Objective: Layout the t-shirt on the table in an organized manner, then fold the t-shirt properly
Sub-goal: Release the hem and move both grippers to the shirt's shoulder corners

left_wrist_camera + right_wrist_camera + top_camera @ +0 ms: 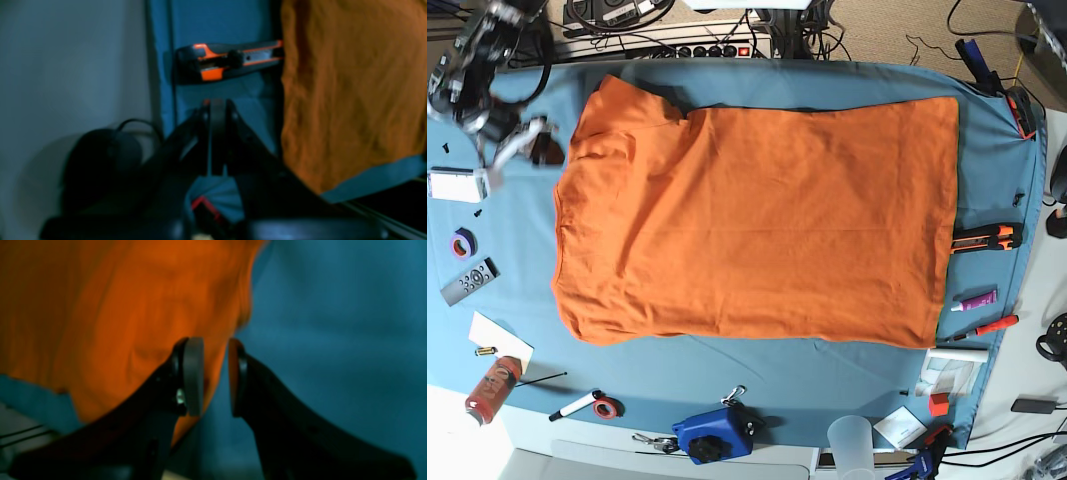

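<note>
Lying flat on the wide table with the blue-teal cloth cover [757, 375], the large bright orange short-sleeved fabric t-shirt [757, 225] is what we take as landmark. We see it spread open across the table's middle, its surface mostly smooth with light wrinkles, one sleeve bunched at its upper corner. An orange-and-black utility knife [987, 238] lies touching its hem edge. We see the left gripper [217, 113] beside that hem with jaws pressed together, gripping nothing we can make out. We see the right gripper [216, 373] over the shirt's edge, jaws parted by a narrow gap, holding nothing.
</note>
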`<state>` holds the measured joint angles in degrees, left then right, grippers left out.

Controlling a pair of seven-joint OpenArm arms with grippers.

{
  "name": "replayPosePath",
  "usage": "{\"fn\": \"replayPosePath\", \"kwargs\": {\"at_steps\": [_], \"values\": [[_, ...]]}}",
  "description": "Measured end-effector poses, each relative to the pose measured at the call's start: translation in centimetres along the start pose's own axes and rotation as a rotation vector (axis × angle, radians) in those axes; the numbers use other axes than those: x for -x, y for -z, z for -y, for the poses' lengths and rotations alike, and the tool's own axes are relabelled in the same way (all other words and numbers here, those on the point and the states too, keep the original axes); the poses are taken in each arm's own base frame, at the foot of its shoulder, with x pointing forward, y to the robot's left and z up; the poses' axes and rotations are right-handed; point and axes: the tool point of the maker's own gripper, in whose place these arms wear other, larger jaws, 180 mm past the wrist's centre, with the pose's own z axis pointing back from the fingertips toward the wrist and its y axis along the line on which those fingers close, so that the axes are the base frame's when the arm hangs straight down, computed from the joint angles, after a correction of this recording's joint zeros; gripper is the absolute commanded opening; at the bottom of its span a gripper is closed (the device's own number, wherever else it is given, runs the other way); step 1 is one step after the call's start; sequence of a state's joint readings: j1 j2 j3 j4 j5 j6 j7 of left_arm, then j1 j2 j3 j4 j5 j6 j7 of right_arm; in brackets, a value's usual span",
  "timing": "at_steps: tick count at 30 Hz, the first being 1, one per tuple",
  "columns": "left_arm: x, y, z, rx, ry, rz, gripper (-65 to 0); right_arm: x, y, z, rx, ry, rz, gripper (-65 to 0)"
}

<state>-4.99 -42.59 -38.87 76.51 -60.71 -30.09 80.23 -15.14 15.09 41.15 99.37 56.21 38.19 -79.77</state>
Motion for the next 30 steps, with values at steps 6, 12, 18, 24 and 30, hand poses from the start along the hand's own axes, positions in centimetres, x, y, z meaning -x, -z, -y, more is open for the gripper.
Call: {"fn": "replayPosePath", "kwargs": {"at_steps": [6, 12, 18, 24, 30], "values": [[0.9, -3.7, 0.8, -0.125, 0.156, 0.012, -65.0, 6.1, -0.9, -0.6, -0.007, 0.09, -0.087, -42.0], [1.6, -5.1, 2.4, -0.21, 0.293, 0.0, -65.0, 7.2, -0.3, -2.2, -0.047, 0.151, -0.061, -40.2], [0.8, -5.4, 3.1, -0.242, 0.332, 0.039, -65.0, 7.4, 2.1, -5.3, -0.145, 0.182, -0.029, -40.2], [0.8, -5.4, 3.1, -0.246, 0.332, 0.038, -65.0, 7.6, 3.3, -7.3, -0.203, 0.168, -0.041, -40.6], [0.8, -5.4, 3.1, -0.246, 0.332, 0.037, -65.0, 8.2, 3.5, -7.3, -0.197, 0.162, -0.071, -65.0]]}}
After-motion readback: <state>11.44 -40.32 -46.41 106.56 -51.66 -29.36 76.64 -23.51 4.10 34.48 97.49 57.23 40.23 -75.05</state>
